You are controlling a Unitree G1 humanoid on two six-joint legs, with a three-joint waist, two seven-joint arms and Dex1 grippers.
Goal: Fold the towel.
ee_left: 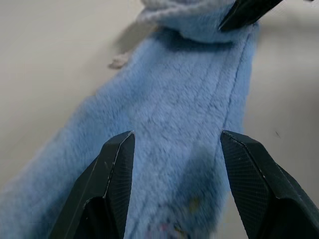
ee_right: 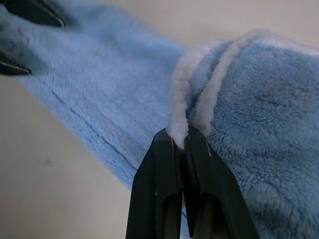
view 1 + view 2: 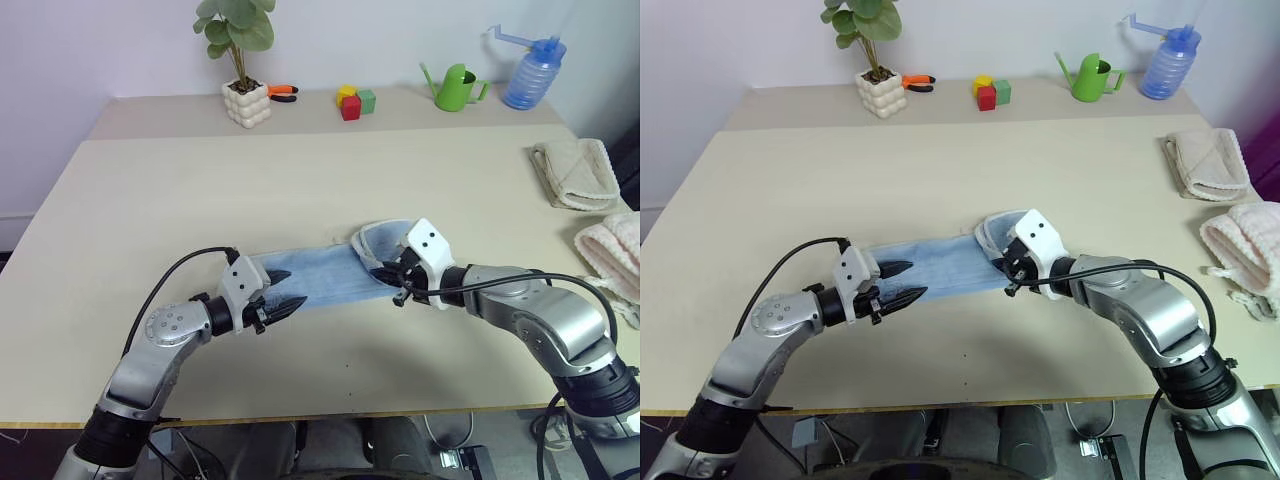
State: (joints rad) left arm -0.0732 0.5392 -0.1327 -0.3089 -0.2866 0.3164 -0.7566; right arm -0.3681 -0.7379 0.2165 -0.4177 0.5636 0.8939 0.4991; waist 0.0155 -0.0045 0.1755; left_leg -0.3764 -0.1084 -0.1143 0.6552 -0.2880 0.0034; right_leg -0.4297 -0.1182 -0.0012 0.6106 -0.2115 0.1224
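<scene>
The fluffy blue towel's pale doubled hem is pinched by the right gripper; the left gripper is spread above the pile.

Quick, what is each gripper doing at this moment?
Left gripper: open, fingers over the towel, holding nothing.
Right gripper: shut on the towel's pale hem.

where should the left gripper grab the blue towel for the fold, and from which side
Likely the towel's free short end, right under the open left gripper. Come in along the strip from that end, one finger above the edge and one below. The cloth lies flat and narrow there, and the right gripper already pinches the pale hem at the other, folded-over end.
</scene>
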